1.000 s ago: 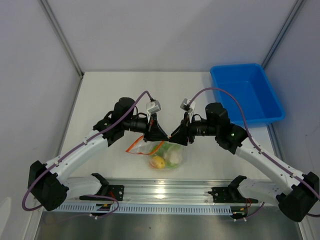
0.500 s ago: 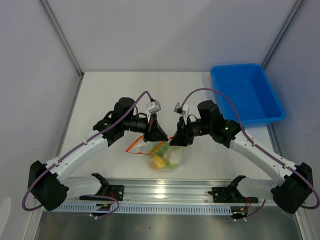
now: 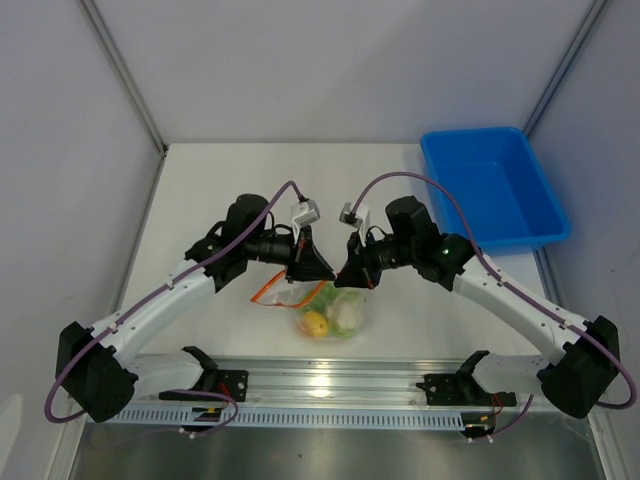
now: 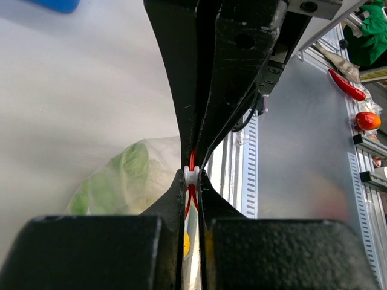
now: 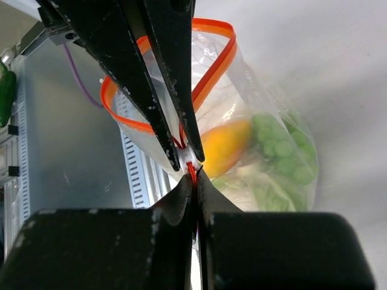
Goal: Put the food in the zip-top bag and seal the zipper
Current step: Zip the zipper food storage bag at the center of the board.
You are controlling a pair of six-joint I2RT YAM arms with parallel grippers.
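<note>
Operator: Now report any change over the last second.

Technician: Note inward travel of the right gripper (image 3: 347, 277) along the zipper (image 5: 213, 67), ending tip to tip with the left gripper (image 3: 322, 270); no shift at the left arm (image 3: 180, 290).

Operator: State jaw condition.

Technician: Full closure of both on the orange-red strip, at one shared spot; no gap visible in either wrist view.

Operator: Locate the load.

Technician: Find the zip-top bag (image 3: 335, 305) just below the tips, over the near part of the table (image 3: 200, 200); resting or hanging, cannot tell; orange-yellow fruit (image 5: 227, 145), green cluster (image 5: 278, 151) and cauliflower (image 3: 347, 313) all inside.

Operator: Interpret for the task.

Technician: Treat filling as done, sealing as partial; observe an open loop of strip beyond the pinch in the right wrist view; expect further pressing along that stretch.
</note>
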